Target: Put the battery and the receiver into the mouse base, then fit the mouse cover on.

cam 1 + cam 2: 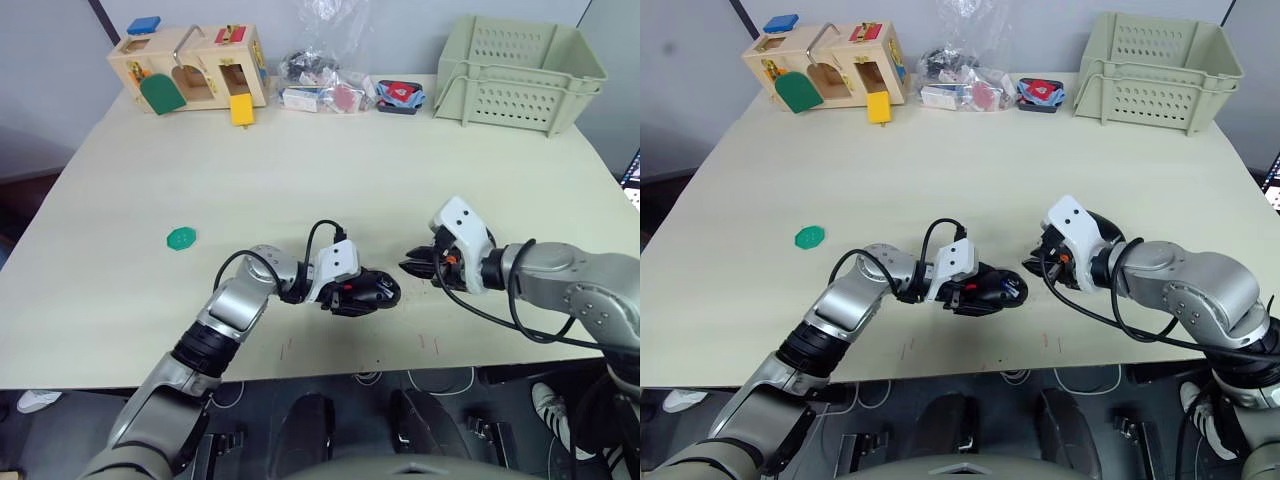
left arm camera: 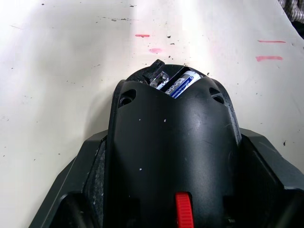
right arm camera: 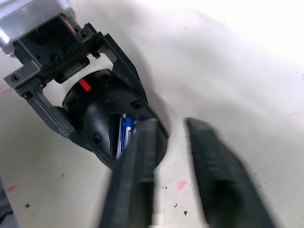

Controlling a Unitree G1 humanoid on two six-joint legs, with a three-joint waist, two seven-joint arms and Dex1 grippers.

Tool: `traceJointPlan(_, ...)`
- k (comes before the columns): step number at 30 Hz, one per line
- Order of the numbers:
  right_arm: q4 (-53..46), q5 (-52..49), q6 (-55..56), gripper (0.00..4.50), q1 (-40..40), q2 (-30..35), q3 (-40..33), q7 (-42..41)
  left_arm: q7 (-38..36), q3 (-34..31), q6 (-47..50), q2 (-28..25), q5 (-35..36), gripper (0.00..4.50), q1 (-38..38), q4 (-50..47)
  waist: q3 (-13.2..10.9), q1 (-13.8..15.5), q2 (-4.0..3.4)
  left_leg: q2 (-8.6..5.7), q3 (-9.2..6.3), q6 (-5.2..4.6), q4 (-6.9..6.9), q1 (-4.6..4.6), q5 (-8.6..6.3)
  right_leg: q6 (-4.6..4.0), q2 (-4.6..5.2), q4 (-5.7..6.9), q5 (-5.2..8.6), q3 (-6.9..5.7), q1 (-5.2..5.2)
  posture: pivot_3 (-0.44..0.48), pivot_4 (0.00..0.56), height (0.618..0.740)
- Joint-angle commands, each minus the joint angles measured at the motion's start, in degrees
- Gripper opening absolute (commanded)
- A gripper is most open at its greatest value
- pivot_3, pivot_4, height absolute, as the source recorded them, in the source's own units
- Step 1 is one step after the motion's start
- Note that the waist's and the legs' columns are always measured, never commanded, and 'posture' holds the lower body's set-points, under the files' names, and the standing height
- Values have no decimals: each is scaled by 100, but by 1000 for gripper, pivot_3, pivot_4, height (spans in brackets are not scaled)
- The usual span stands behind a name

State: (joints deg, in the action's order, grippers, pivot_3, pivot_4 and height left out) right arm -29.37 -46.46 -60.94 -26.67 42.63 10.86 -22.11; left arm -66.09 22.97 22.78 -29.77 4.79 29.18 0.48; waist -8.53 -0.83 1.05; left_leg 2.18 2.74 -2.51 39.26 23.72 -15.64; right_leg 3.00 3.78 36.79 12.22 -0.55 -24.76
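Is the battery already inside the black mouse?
Yes, the battery lies in the open slot of the mouse base, which the left gripper holds.

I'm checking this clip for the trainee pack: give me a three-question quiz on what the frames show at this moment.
1. True or false: the battery already lies inside the mouse base.
2. Which gripper clamps the mouse base?
A. the left gripper
B. the right gripper
C. both
3. Fill in the word: the right gripper's fingers stand ____, with nothing between them.

Key
1. True. The blue and white cylinder sits in the base's open slot.
2. A. The left gripper's fingers hold the base at both sides; the right gripper hangs just beside its far end.
3. open. The table shows through the gap between them.
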Motion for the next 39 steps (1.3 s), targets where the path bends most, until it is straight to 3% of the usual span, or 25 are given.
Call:
traceJointPlan(1, 17, 469, 834, 43, 229, -67, -181, -423, -69, 155, 228, -130, -73, 2955, -169, 40, 0, 0, 0, 0, 0, 0, 0, 0, 0, 0, 0, 0, 0, 0, 0, 0, 150, 740)
traceJointPlan(15, 628, 1619, 2875, 43, 1133, -595, 18, -1808, -88, 132, 282, -140, -72, 2955, -67, 137, 0, 6, 0, 0, 1, 0, 1, -3, 0, 0, -6, 0, 0, 3, 1, 0, 150, 740)
traceJointPlan(39, 1287, 2681, 3578, 43, 1130, -1214, 340, -2389, -92, 142, 371, -177, -67, 2955, -97, 31, 0, 6, 0, 0, 1, 1, 3, -8, 1, -1, -9, 3, 0, 5, 5, 0, 150, 740)
